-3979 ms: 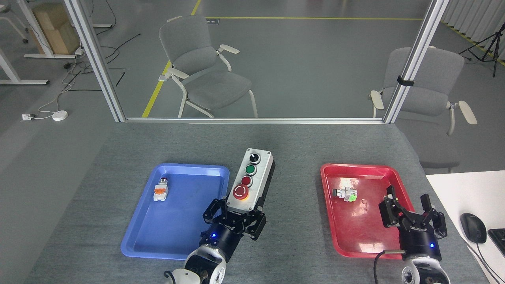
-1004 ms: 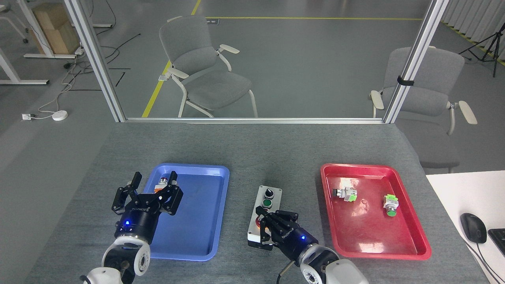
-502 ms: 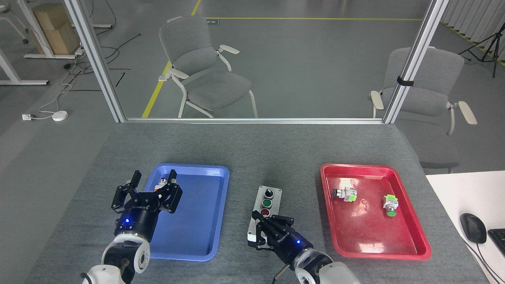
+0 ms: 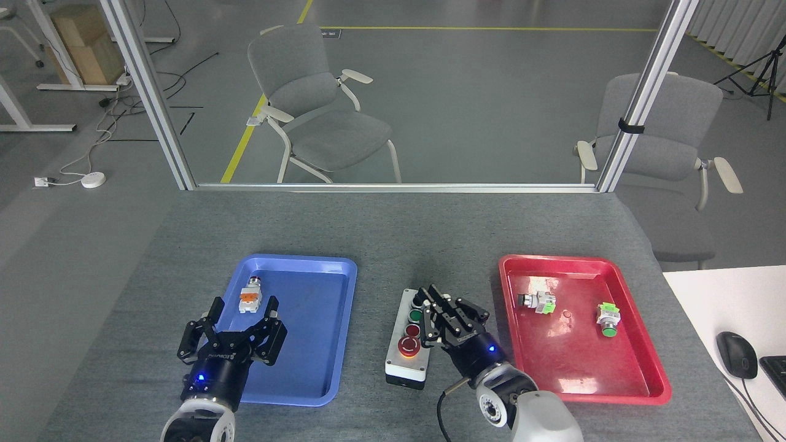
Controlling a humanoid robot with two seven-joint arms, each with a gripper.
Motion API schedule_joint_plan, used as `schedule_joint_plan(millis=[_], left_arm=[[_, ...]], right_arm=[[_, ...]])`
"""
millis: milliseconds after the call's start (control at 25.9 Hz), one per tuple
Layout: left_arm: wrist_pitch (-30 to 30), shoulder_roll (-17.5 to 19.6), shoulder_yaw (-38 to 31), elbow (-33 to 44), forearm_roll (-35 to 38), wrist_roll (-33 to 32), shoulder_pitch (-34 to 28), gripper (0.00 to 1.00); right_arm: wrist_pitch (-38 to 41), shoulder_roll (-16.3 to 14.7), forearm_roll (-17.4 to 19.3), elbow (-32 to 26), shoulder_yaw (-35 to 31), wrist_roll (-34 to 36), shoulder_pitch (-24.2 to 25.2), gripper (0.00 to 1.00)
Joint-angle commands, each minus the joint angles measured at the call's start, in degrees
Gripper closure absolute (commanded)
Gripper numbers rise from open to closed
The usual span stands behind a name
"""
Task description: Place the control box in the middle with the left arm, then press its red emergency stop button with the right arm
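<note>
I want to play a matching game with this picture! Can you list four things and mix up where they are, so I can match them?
Things:
1. control box
2. white-and-orange switch
3. computer mouse
4. green-capped switch

Places:
A. in the red tray
B. on the bare grey cloth between the two trays
C. in the blue tray
D. on the white desk at the right edge

Right pairs: 1-B, 2-C, 3-D, 4-A
</note>
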State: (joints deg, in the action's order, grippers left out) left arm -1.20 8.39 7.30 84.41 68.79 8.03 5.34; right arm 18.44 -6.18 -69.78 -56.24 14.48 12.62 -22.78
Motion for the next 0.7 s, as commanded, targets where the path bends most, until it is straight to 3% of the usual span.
schedule_joint_plan(millis=[0, 77, 309, 464, 657], left_arm=[[1.5, -0.8, 0.7, -0.3, 0.0, 0.7, -1.7, 0.01], [3.3, -0.9, 0.7, -1.2, 0.0, 0.1, -1.9, 0.01], [5.3, -1.0, 0.5, -1.6, -0.2, -0.8, -1.9, 0.01], [5.2, -1.2, 0.4, -2.0, -0.3, -0.7, -1.8, 0.01], [5.1, -1.3, 0.4, -2.0, -0.3, -0.7, -1.8, 0.01]], right_arm=[[0.5, 0.5, 1.8, -1.1, -9.1, 1.7, -2.3, 0.01], [0.4, -0.3, 3.3, -1.0, -13.2, 1.4, -2.5, 0.01], [-0.3, -4.0, 2.9, -1.1, -22.5, -0.6, -0.4, 0.01], [-0.6, -6.4, 2.8, -2.9, -23.7, -1.0, 5.0, 0.01], [-3.6, -5.9, 1.7, -8.6, -25.2, -0.8, 11.7, 0.01]])
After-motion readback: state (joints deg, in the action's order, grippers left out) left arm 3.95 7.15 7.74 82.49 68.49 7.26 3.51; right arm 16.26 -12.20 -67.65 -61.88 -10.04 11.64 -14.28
